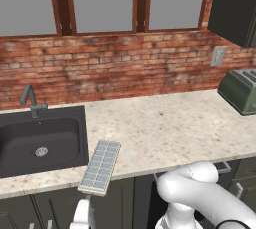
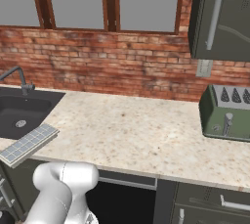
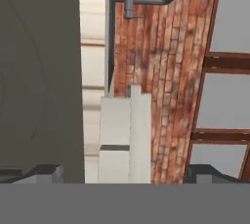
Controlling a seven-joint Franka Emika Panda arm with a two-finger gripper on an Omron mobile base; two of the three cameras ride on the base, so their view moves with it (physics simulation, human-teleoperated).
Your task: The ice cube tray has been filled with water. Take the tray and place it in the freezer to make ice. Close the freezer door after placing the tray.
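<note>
One end of the ice cube tray [image 1: 100,167] overhangs the counter [image 1: 165,128] edge; pincer [image 3: 124,171] released.

pale ice cube tray [image 1: 101,167] lies flat, overhanging the counter edge.

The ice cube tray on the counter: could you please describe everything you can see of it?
The ice cube tray is a flat, pale grey-white rectangle that looks like plastic, with rows of small square cells tinted pale blue. It lies flat on the speckled countertop, just right of the dark sink, set at a slight angle. Its near end juts out past the counter's front edge. In the hand view it appears edge-on between the open gripper's tips, not touched.
</note>
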